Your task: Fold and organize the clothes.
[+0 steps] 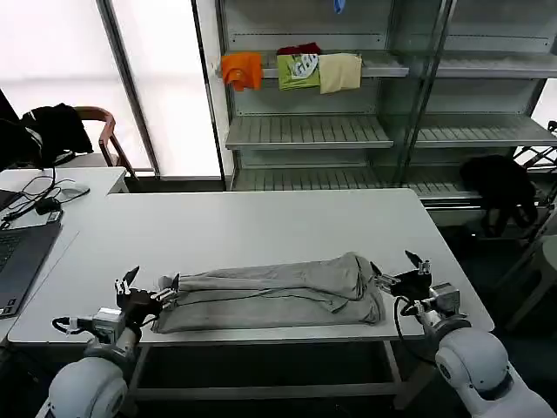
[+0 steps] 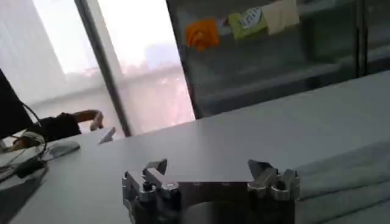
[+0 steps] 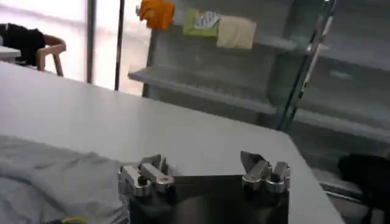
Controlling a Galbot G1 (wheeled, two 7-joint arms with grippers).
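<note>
Lay bunched lengthwise: grey shirt (image 1: 274,292) on desk (image 1: 261,226). Flanked by left hand (image 1: 146,292) and right hand (image 1: 397,272), both spread open, empty. Hung on shelf: orange garment (image 2: 203,33).

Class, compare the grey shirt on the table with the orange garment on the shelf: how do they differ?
The grey shirt lies stretched in a long folded strip on the white table; the orange garment hangs bunched over the shelf edge. The shirt looks far larger. Both are soft fabric.

Greys on white, with bright cloth behind

The folded shirt (image 1: 274,296) is plain light grey on a white counter (image 1: 261,226); on the grey shelf (image 1: 305,131) hang orange (image 1: 242,70), green (image 1: 298,71) and cream (image 1: 340,72) garments.
</note>
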